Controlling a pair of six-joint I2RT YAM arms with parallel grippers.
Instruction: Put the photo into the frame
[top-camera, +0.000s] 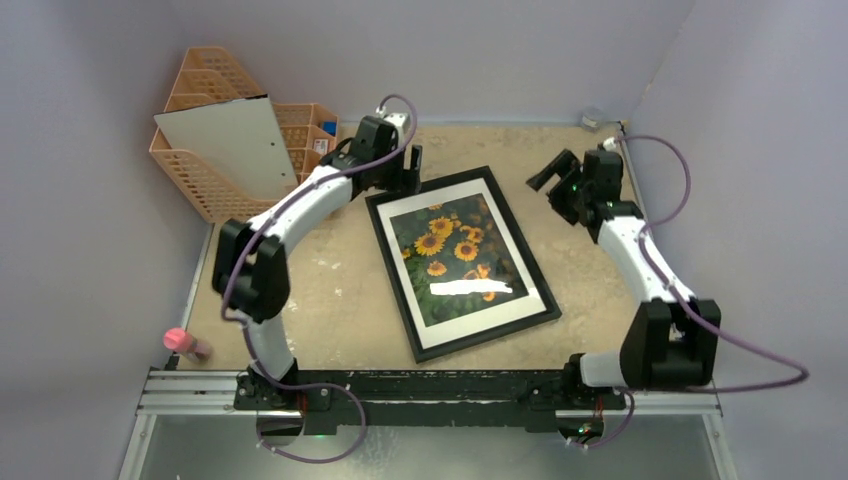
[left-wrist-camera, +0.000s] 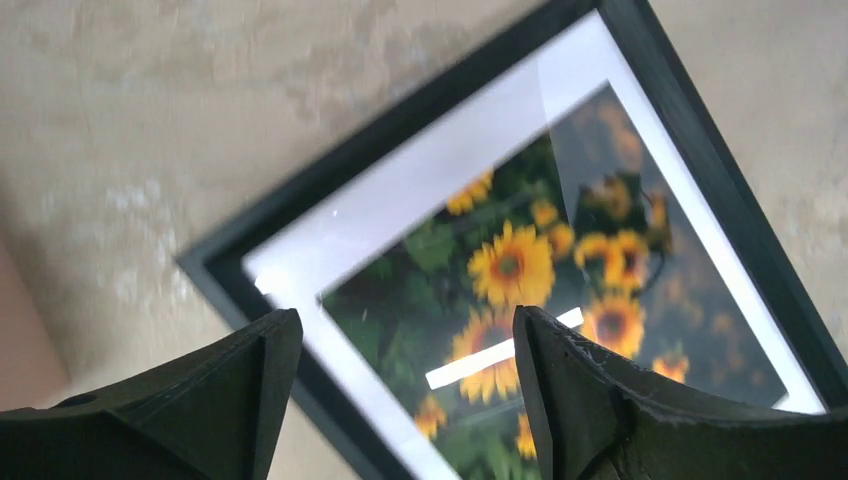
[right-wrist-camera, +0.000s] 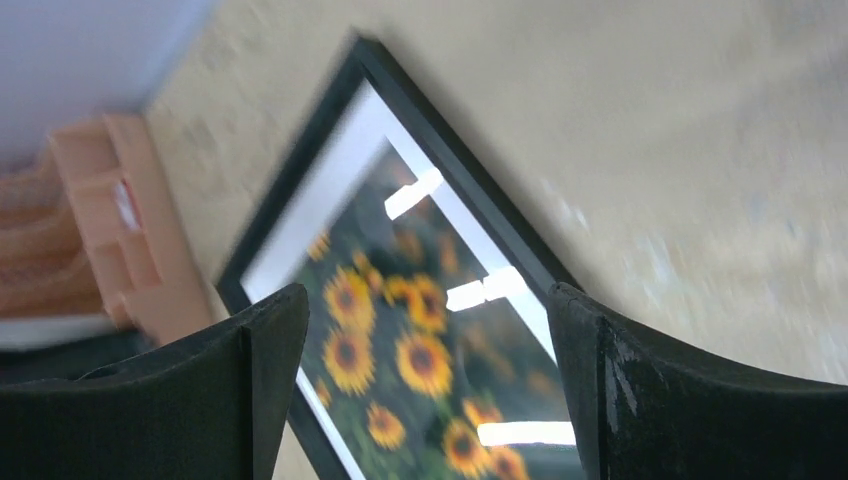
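The frame (top-camera: 392, 278), thin black border, lies flat and slanted in the middle of the table. The photo (top-camera: 450, 255) of yellow sunflowers shows inside it, ringed by a white mat. My left gripper (top-camera: 408, 168) hovers open over the frame's far left corner. In the left wrist view that corner of the frame (left-wrist-camera: 330, 185) and the photo (left-wrist-camera: 510, 265) lie below the empty left gripper (left-wrist-camera: 405, 330). My right gripper (top-camera: 548, 172) hangs open just off the frame's far right corner. The right wrist view looks down past the open right gripper (right-wrist-camera: 428, 300) onto the frame (right-wrist-camera: 450, 150) and photo (right-wrist-camera: 420, 340).
An orange basket organiser (top-camera: 200, 170) stands at the back left with a white board (top-camera: 225, 140) leaning in it. A pink-capped object (top-camera: 180, 340) lies at the near left edge. A small item (top-camera: 592, 117) sits in the back right corner. Walls close in on three sides.
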